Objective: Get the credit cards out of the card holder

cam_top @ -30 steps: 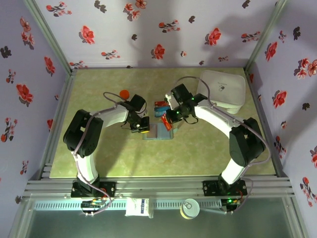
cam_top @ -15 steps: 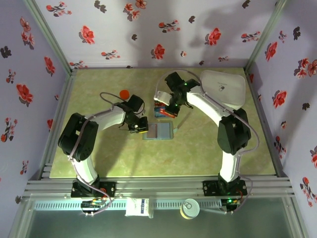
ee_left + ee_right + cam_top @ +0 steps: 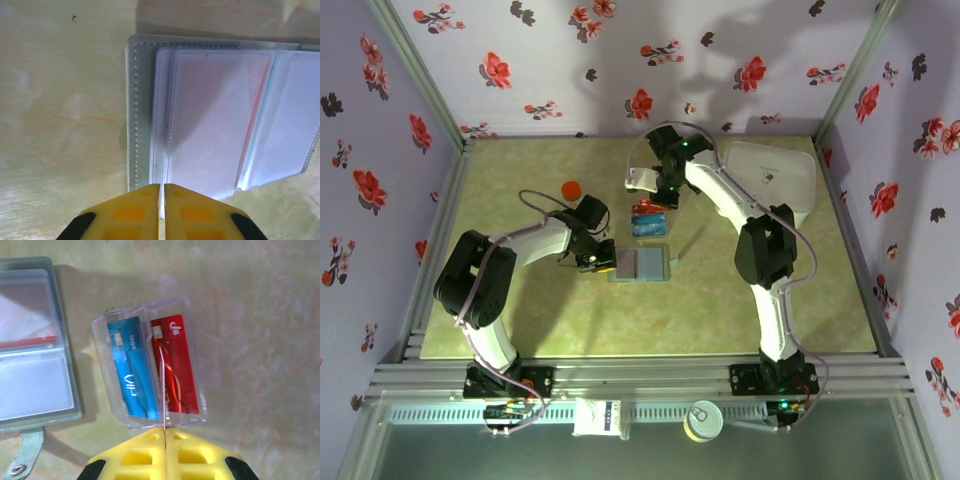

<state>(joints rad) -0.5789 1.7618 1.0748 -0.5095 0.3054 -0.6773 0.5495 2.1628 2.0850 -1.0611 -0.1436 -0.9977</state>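
Note:
The card holder (image 3: 640, 263) lies open on the table, grey-edged with pale clear sleeves (image 3: 142, 110). A red band shows through one sleeve (image 3: 30, 341). My left gripper (image 3: 600, 262) is at the holder's left edge, its yellow jaws (image 3: 161, 192) shut just over the holder's rim. Behind the holder stands a clear plastic box (image 3: 650, 218) with a blue credit card (image 3: 131, 370) and a red one (image 3: 177, 365) inside. My right gripper (image 3: 668, 205) hangs over the box's edge, shut (image 3: 164, 432) on a thin card seen edge-on (image 3: 161, 385).
A big white rounded box (image 3: 772, 180) stands at the back right. A small orange-red disc (image 3: 571, 188) lies at the back left. Flowered walls enclose the table on three sides. The holder's snap tab (image 3: 27, 457) sticks out toward my right gripper.
My right arm has swung away from the card holder toward the back, to the clear box, carrying the thin card. The left gripper has stayed at the holder's edge.

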